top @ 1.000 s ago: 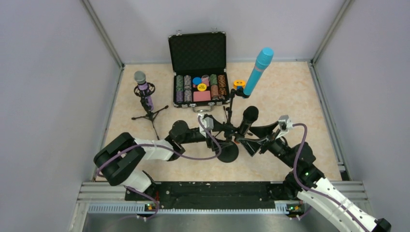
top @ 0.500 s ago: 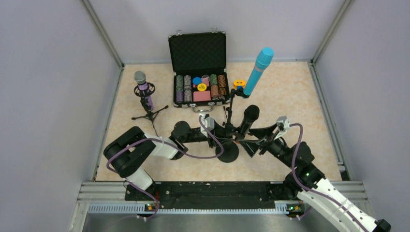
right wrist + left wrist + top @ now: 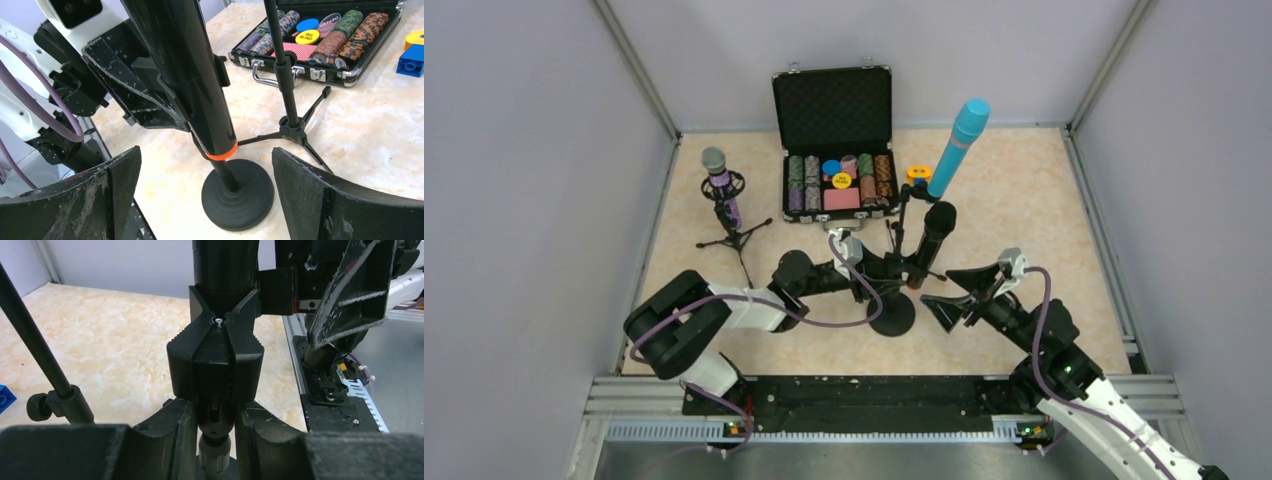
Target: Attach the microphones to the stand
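Your left gripper clamps the round-base stand beneath the black microphone; right gripper gapes, apart.

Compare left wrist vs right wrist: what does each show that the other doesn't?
Left wrist only: the clip cradling the black microphone, with the left gripper shut on the stand stem just below the clip.
Right wrist only: the mic's orange ring, the stand's round base, the poker chip case.
Both: the mic body, the neighbouring tripod stand pole, the marble tabletop.
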Available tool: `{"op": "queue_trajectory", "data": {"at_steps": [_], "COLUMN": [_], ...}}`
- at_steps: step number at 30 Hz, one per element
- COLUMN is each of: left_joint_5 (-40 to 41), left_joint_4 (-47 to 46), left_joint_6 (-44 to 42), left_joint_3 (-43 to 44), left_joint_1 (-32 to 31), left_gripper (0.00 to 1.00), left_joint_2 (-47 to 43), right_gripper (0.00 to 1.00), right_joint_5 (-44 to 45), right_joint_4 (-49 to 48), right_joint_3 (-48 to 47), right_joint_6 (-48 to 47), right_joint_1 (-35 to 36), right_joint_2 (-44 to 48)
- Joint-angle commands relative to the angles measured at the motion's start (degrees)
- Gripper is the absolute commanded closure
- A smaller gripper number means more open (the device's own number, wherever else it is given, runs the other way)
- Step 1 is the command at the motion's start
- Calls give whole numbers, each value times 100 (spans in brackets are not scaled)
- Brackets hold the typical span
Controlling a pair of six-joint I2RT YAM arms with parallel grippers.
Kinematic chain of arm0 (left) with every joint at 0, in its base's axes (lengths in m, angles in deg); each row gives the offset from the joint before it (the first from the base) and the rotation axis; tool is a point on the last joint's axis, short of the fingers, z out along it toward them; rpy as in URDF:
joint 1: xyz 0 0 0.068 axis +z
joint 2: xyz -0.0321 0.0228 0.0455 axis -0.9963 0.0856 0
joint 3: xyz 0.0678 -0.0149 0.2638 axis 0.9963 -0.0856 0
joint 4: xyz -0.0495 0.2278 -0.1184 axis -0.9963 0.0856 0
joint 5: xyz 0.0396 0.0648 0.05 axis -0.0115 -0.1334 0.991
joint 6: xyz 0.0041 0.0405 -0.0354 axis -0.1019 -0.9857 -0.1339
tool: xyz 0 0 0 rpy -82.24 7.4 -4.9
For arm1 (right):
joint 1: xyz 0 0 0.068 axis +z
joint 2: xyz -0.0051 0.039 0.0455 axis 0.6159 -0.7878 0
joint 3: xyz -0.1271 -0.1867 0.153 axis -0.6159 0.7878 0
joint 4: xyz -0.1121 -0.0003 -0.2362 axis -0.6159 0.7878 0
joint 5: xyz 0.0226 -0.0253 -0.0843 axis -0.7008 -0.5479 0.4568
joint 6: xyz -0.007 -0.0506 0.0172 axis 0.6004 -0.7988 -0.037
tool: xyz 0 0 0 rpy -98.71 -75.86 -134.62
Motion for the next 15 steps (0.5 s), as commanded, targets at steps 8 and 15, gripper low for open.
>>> {"op": "queue_trajectory", "data": {"at_steps": [8,15], "left_joint_5": [384,447], "left_joint_4": [-134,363], "left_joint_6": [132,95], "left_joint_3": [125,270], "left_joint_1": [-18,-34], "left_gripper": [100,100], "left_joint_2": [-1120,-1702], "right_gripper": [2,2], "right_joint_5": [-403,-722], "right_joint_4": [-259,-920], "right_joint_3": [40,137], "right_joint_6": [-424,-384], "right_joint_1": [66,63], "right_joint_2": [-419,-894]}}
